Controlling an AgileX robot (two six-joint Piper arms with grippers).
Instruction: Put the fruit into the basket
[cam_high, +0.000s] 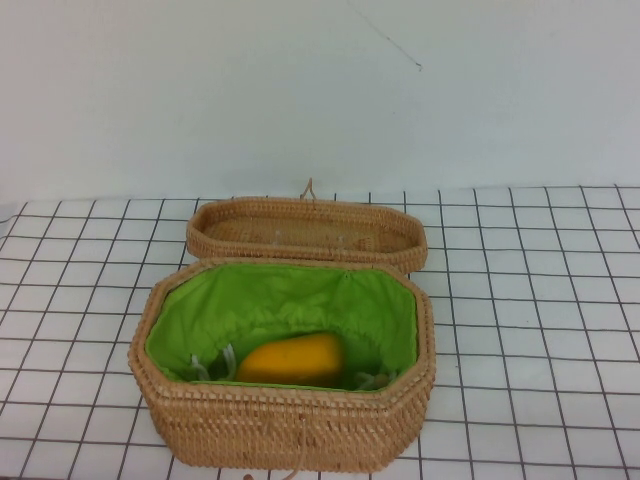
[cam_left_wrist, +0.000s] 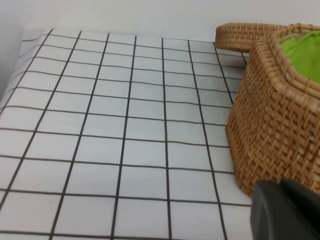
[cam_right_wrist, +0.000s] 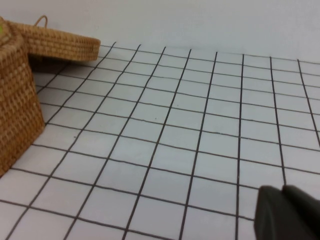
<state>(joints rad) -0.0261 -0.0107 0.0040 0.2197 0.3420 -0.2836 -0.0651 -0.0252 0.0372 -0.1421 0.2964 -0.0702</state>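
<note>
From my station I see a white tabletop (cam_high: 520, 300) ruled with a dark grid, running far back to a plain pale wall (cam_high: 300, 90). A thin dark line (cam_high: 385, 38) crosses the wall's upper right. Lighting is soft and even.

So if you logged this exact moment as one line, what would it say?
fruit: inside basket | lid: behind basket | left gripper: beside basket, empty | right gripper: over table, empty

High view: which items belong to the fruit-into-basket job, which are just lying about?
Job: mango, lying inside the green-lined basket. Left gripper and right gripper show only at their wrist views' edges.

Lying about: woven lid behind the basket; gridded table.
</note>
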